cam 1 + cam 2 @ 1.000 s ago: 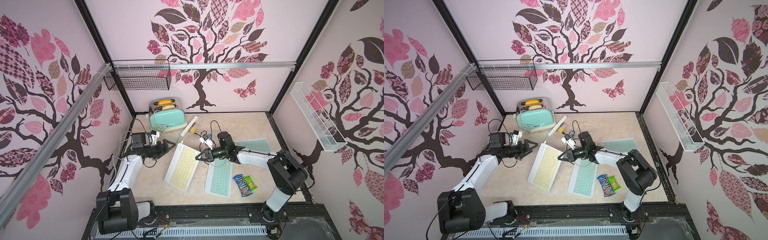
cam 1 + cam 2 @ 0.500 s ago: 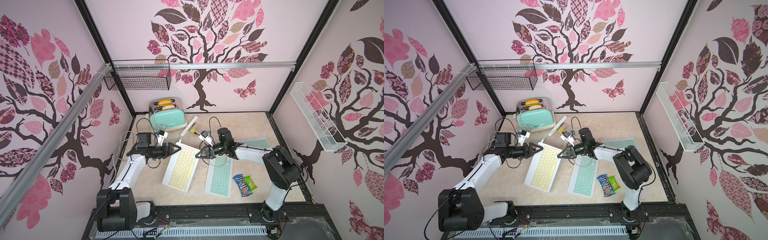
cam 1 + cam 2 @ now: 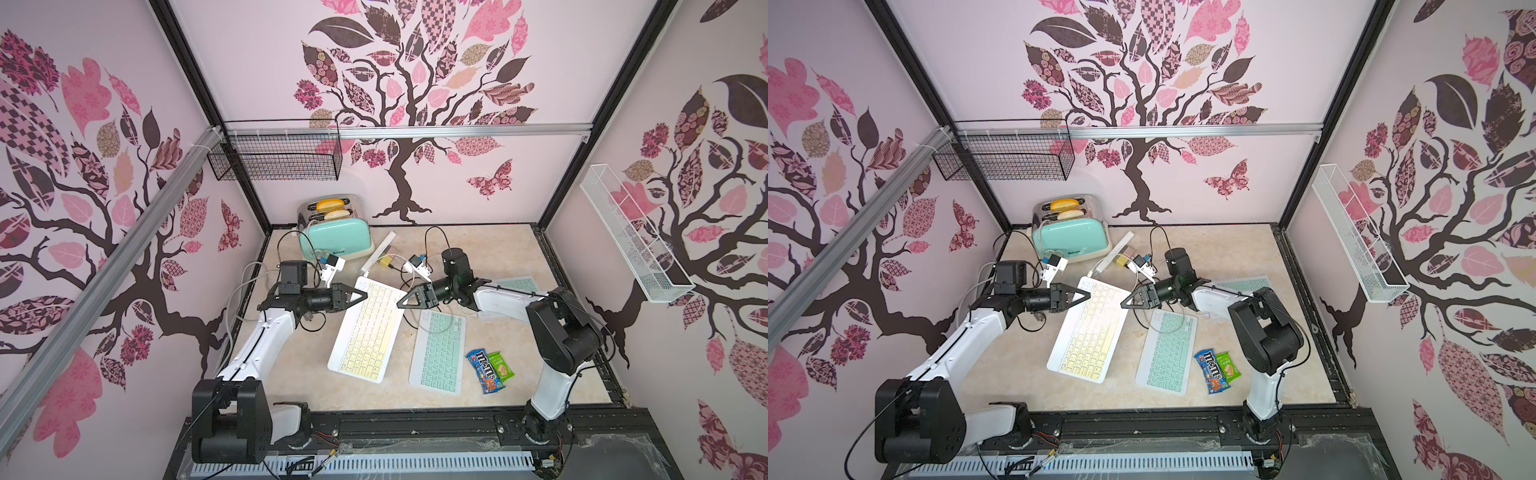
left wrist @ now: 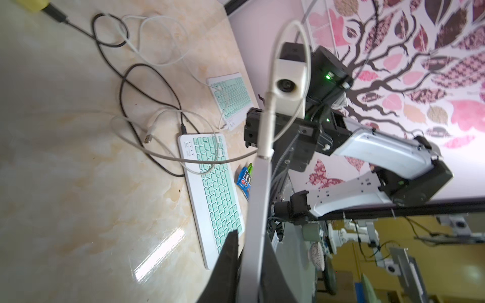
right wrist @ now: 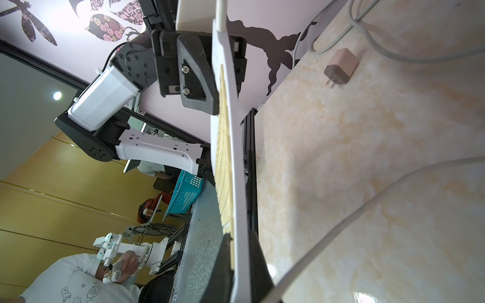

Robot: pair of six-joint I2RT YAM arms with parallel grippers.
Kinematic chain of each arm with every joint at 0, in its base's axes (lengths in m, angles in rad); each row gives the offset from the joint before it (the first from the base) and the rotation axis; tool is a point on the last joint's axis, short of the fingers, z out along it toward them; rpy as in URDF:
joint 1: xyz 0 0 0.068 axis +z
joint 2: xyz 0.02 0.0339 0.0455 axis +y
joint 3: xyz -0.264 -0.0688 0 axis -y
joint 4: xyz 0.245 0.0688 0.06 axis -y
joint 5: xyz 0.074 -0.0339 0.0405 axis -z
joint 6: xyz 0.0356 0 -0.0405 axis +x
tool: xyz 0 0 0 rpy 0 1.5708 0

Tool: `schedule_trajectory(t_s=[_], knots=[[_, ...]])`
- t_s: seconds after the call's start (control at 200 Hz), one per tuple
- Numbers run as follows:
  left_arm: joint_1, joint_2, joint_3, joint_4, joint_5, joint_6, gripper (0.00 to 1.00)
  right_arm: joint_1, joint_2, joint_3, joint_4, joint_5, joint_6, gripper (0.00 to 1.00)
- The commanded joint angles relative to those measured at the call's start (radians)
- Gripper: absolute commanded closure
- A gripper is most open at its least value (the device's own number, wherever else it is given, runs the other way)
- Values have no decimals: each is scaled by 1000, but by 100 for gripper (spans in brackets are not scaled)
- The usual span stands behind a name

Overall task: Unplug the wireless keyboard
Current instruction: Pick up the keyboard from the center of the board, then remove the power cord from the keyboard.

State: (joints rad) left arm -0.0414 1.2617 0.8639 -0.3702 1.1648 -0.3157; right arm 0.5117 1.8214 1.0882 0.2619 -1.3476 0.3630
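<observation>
Yellow-keyed white slab: the wireless keyboard (image 3: 368, 332) lies between the two arms, just beside a mint keyboard (image 3: 438, 357).
Long axis: runs from the far end, where both grippers meet it, toward the near side.
Left gripper (image 3: 365, 294): jaws closing on the far left corner; the board shows edge-on between them in the wrist view.
Right gripper (image 3: 398, 305): jaws clamped on the far right corner, facing the left.
Plug (image 4: 267, 126): white, seated in the board's edge beyond the left jaws, on the left gripper's side.
Judgement: the left arm is nearer; it must release the board, take the plug and draw it along the plug's own line.
</observation>
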Motion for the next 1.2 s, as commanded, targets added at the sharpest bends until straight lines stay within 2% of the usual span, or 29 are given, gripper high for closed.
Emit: schedule_trajectory(t_s=[0.0,0.1,0.125,0.17,0.185,0.31,0.395,0.48,0.58,0.695,0.815,0.96,1.105,1.195], knots=[[-9,-24,24,45,46,-56,99,-4,-1,43,5,24,-5,100],[-10,-43,30,34,40,-58,100,-22,-7,56,-79,115,-27,94],[-9,-49,33,27,33,-52,100,-26,-7,64,-110,143,-43,86],[-10,-62,35,14,19,-43,100,-33,-2,79,-162,185,-58,65],[-9,-67,36,8,12,-40,100,-34,0,87,-185,201,-62,60],[-9,-91,62,-87,-99,-3,100,-37,17,180,-445,374,-129,55],[-9,-82,102,-167,-179,26,100,-53,-5,178,-512,516,-101,44],[-11,-62,147,-230,-223,42,100,-95,-35,136,-488,571,-35,30],[-10,-37,196,-297,-280,51,100,-138,-82,109,-500,623,-15,26],[-10,-24,230,-365,-322,89,100,-163,-142,99,-516,688,-48,28],[-10,-22,274,-445,-316,151,100,-161,-190,96,-446,597,-97,33],[-29,-29,318,-495,-276,206,100,-140,-235,107,-278,415,-151,34],[-87,-35,374,-552,-260,293,100,-131,-194,247,-317,270,-254,27],[-118,-36,400,-574,-235,345,100,-125,-128,352,-376,158,-261,30]])
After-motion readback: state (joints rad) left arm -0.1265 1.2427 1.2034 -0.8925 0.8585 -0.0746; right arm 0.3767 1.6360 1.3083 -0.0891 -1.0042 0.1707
